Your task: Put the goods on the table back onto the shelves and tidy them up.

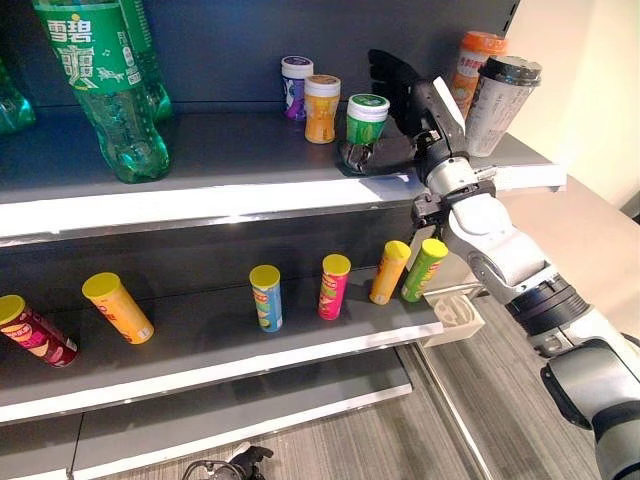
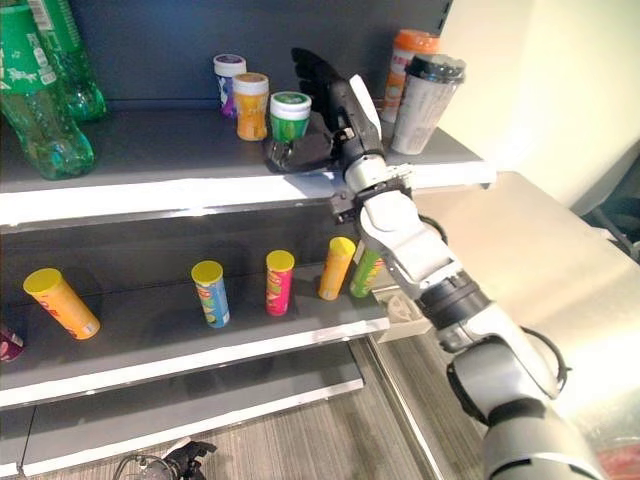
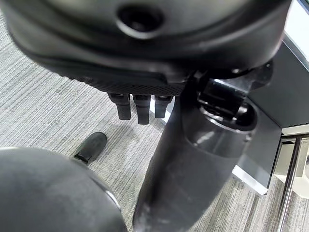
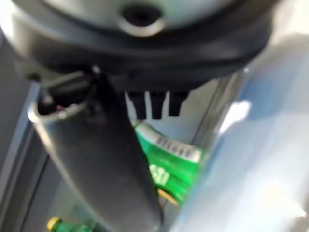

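On the top shelf (image 2: 200, 165) the right robot hand (image 2: 325, 110) rests with straight fingers just beside a small green tub (image 2: 290, 115). An orange tub (image 2: 250, 104) and a purple tub (image 2: 229, 77) stand beyond it. Upright snack tubes (image 2: 279, 282) line the lower shelf (image 2: 180, 345).

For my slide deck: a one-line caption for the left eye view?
Right hand, fingers spread, beside the green-lidded cup on the top shelf.
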Motion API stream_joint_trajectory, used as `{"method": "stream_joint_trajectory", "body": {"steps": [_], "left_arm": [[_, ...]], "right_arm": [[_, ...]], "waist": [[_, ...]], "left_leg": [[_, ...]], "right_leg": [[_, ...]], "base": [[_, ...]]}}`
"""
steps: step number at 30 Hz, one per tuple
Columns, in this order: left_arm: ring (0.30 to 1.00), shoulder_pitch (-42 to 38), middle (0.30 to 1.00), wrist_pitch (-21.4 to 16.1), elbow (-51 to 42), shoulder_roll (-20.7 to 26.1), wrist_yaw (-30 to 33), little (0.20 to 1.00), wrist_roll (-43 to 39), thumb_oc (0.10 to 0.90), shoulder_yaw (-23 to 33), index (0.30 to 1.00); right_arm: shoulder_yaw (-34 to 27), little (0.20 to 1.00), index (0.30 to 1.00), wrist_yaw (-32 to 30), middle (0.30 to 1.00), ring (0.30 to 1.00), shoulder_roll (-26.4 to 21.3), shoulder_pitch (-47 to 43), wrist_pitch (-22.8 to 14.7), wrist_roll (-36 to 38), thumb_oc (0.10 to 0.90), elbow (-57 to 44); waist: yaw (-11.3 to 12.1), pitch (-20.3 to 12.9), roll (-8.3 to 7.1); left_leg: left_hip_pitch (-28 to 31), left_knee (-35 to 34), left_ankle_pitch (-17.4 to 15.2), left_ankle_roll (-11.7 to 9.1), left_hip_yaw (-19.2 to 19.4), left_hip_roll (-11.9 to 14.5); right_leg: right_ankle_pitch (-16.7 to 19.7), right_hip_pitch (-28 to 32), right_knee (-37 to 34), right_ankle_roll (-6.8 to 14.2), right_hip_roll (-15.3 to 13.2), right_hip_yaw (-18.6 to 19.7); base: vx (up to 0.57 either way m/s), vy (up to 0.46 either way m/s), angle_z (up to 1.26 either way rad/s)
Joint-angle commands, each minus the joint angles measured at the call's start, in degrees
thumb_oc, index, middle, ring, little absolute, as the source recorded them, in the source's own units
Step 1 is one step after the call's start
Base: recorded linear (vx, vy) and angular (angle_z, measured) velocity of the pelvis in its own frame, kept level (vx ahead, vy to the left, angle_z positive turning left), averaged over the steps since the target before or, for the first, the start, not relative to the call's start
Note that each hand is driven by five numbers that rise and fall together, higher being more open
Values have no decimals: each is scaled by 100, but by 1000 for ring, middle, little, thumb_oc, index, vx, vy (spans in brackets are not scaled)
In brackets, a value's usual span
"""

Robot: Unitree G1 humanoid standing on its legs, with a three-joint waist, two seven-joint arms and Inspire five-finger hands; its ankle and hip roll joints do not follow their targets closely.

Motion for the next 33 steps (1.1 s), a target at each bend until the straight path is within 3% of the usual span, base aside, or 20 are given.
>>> {"method": "stream_joint_trajectory", "body": {"steps": [1, 11, 33], "left_arm": [[900, -518, 900, -143, 318, 7, 67, 900, 74, 800, -126, 900], [900, -521, 900, -142, 288, -8, 94, 900, 178, 800, -79, 900], [900, -570, 900, -128, 241, -103, 226, 900, 254, 800, -107, 900]], "right_arm": [[-787, 900, 900, -166, 900, 900, -477, -414, -499, -261, 800, -504], [-889, 900, 900, -31, 900, 900, -449, 124, -451, -540, 800, -916], [-843, 900, 900, -166, 900, 900, 786, 671, -281, -1451, 800, -659]], "waist": [[198, 8, 32], [201, 28, 39], [347, 64, 39]], "left_leg": [[532, 56, -858, -1, -3, -125], [537, 56, -874, 14, -32, -131], [534, 56, -892, 72, -129, -164]], "right_leg": [[-140, -26, 82, 59, 140, 95], [-153, -24, 88, 59, 136, 49], [-150, 18, 86, 39, 73, -37]], "base": [[0, 0, 0], [0, 0, 0], [0, 0, 0]]}}
